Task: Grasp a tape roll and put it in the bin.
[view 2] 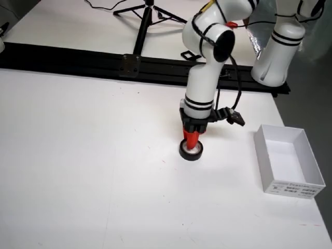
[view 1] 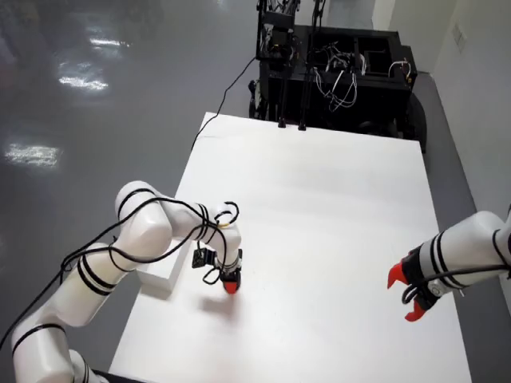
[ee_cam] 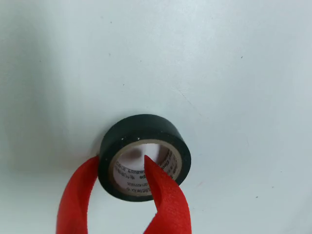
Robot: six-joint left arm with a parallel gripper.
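a white table [view 1: 319,207] fills all three views, with a black equipment rack [view 1: 343,68] strung with white cables standing at its far end in the view from above, and a black rail [view 2: 93,65] and a black tripod's legs [view 2: 148,15] along its edge in the side view.

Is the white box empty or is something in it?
Empty. The view from the side shows the white box open-topped with a bare white floor; the tape roll lies outside on the table.

A black roll of tape with a pale cardboard middle [ee_cam: 144,157] lies flat on the white table. The white open box [view 2: 288,160] sits apart from it, to the right in the side view.
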